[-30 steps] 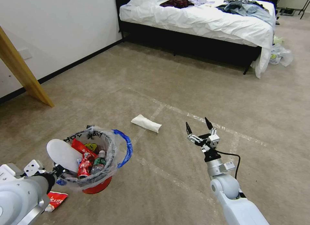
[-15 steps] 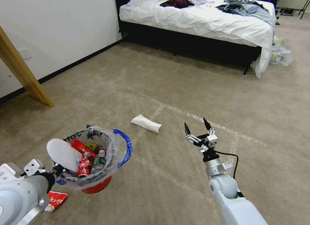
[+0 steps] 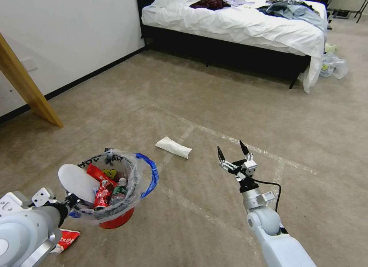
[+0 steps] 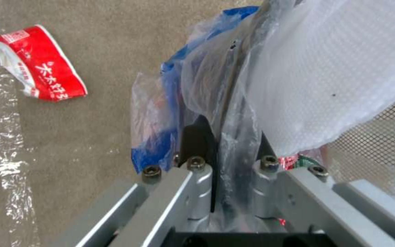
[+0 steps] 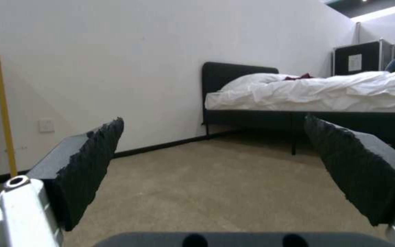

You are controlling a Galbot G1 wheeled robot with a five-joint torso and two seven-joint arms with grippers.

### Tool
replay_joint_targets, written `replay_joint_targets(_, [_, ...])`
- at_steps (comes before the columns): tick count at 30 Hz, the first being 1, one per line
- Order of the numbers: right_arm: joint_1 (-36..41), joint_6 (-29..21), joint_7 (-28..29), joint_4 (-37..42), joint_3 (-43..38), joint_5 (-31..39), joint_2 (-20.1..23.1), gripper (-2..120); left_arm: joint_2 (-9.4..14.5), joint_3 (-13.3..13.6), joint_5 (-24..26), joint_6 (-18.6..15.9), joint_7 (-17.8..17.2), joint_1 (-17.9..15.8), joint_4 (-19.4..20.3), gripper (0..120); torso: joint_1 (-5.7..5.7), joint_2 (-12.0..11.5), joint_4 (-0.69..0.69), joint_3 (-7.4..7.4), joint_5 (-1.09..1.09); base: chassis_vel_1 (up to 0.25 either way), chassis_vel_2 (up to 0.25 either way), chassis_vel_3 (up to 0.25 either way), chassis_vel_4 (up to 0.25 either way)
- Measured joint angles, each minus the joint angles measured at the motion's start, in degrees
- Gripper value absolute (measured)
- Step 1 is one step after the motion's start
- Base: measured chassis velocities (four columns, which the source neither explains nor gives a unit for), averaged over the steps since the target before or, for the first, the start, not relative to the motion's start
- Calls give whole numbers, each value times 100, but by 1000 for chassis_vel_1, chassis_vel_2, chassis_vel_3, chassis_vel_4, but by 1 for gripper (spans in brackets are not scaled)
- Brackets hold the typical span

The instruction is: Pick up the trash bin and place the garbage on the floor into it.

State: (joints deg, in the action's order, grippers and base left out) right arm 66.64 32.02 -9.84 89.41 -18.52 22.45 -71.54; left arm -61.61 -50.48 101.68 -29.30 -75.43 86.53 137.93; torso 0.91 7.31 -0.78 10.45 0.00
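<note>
Head view is showing the left gripper (image 3: 71, 201) pinching the bagged rim of the trash bin (image 3: 115, 217), its fingers (image 4: 197, 144) pressed together on plastic and mesh. Inside the bin are lying a white slipper (image 3: 76, 182), red wrappers (image 3: 100, 192) and a small bottle (image 3: 119, 191). Beside the bin, a red wrapper (image 3: 66, 240) is resting on the floor (image 3: 199, 106). Beyond the bin, crumpled white paper (image 3: 173, 147) is lying on a tape line (image 3: 245, 144). Right of that paper, the right gripper (image 3: 230, 152) is hovering with fingers spread wide, holding nothing.
</note>
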Motion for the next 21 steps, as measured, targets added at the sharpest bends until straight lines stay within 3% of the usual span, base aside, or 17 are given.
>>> replay_joint_targets(21, [-161,24,-64,-183,147,78,-17,100,37,42,15,11,2,-90,-113,4,0,0,1,0,1,-95,88,87,-96])
